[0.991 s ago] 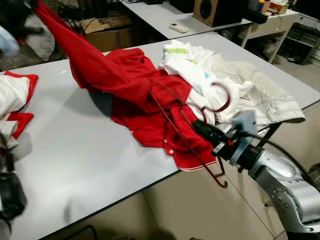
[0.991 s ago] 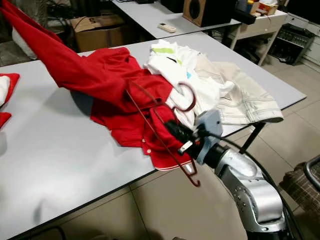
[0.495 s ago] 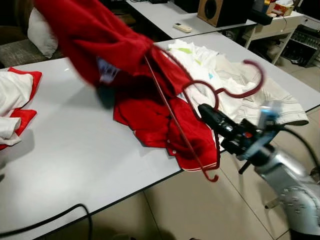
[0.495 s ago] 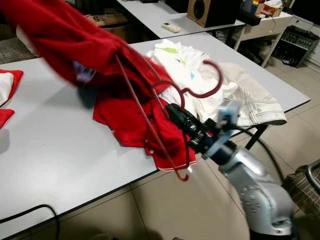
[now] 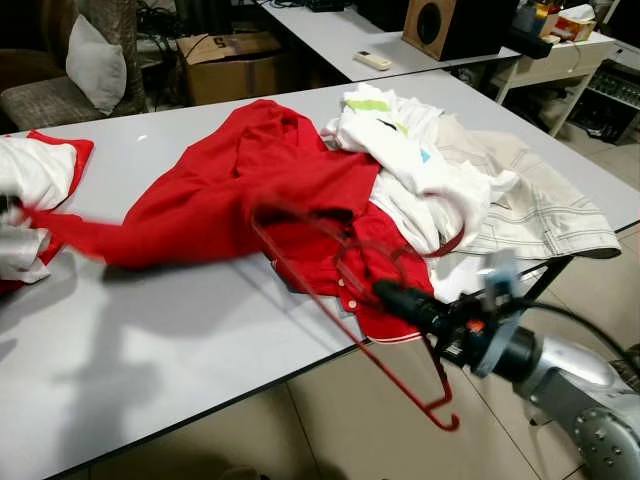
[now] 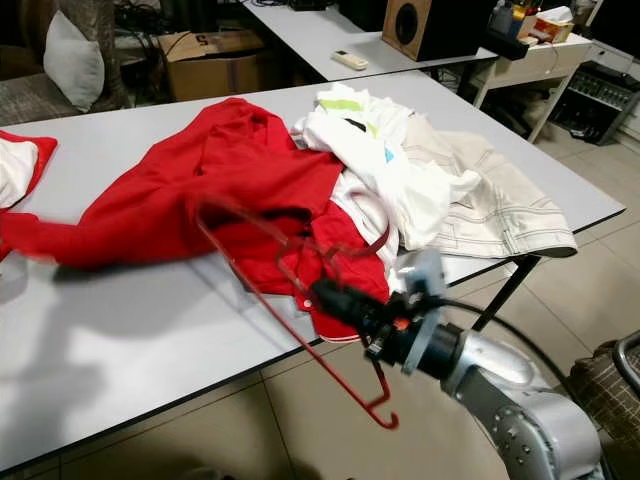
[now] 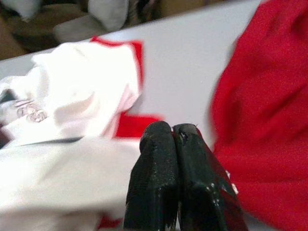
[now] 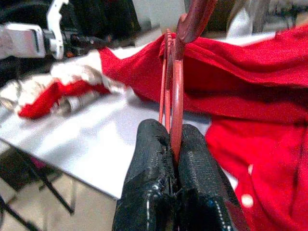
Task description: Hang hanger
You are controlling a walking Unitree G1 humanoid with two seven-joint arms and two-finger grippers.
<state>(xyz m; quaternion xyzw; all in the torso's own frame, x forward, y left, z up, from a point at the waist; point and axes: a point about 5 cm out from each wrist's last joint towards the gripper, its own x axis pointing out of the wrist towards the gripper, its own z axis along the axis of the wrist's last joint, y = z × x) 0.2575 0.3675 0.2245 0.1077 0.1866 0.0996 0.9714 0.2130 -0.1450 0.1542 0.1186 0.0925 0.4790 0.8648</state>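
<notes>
right claw clamps red hanger | no legible writing

Left gripper fingers pressed together, nothing visible between them. Red garment beside it, white garment with red trim on grey table.

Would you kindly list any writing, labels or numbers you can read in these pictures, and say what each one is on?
"5": on the cardboard box behind the table.
Grey print on the white garment near the left claw: too blurred to read.
Nothing else is legible.
</notes>
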